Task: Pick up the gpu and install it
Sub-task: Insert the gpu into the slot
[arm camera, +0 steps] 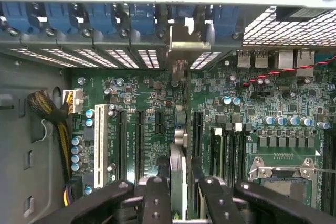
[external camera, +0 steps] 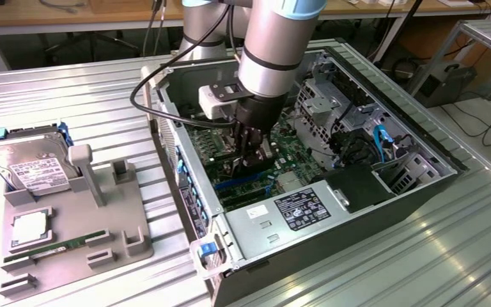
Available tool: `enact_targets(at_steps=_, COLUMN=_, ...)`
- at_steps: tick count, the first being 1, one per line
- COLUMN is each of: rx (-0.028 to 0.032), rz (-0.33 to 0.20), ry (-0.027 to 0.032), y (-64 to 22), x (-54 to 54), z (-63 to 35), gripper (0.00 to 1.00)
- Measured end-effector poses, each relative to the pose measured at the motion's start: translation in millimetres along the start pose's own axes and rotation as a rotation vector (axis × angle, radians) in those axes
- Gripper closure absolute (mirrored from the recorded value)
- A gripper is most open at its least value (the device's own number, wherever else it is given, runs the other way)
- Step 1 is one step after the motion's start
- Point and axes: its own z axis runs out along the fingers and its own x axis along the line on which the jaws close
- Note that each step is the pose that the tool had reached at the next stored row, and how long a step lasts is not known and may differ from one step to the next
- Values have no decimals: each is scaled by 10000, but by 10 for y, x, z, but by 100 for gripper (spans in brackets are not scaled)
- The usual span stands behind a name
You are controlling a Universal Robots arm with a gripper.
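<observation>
Ribbed metal tabletop (external camera: 84, 96) carries an open computer case (external camera: 416, 185) and, toward the exterior view's left, a grey holder tray (external camera: 135, 240). Inside the case, the gpu (arm camera: 178, 169) stands on edge over the green motherboard (arm camera: 152, 103), its silvery bracket (arm camera: 182, 38) up against the rear slot openings. The gripper (arm camera: 178, 192) has its 2 black fingers (arm camera: 156, 198) clamped on the card's sides. In the exterior view the gripper (external camera: 247, 163) reaches down into the case's middle. On the tray sit a silver hard drive (external camera: 31, 163), a square chip (external camera: 29, 227) and a green memory stick (external camera: 54, 249).
</observation>
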Motion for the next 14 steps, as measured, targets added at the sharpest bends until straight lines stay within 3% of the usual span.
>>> enact_targets(at_steps=6, rx=-73, rz=2, ry=-9, y=-1, x=-5, z=21, gripper=74)
enact_targets(at_steps=8, rx=-83, rz=4, ry=-35, y=0, x=-7, z=-2, gripper=74)
enact_targets(at_steps=11, rx=-128, rz=19, ry=-7, y=4, x=-4, z=-116, gripper=74)
enact_targets(at_steps=14, rx=-131, rz=73, ry=4, y=2, x=-4, z=-117, gripper=74)
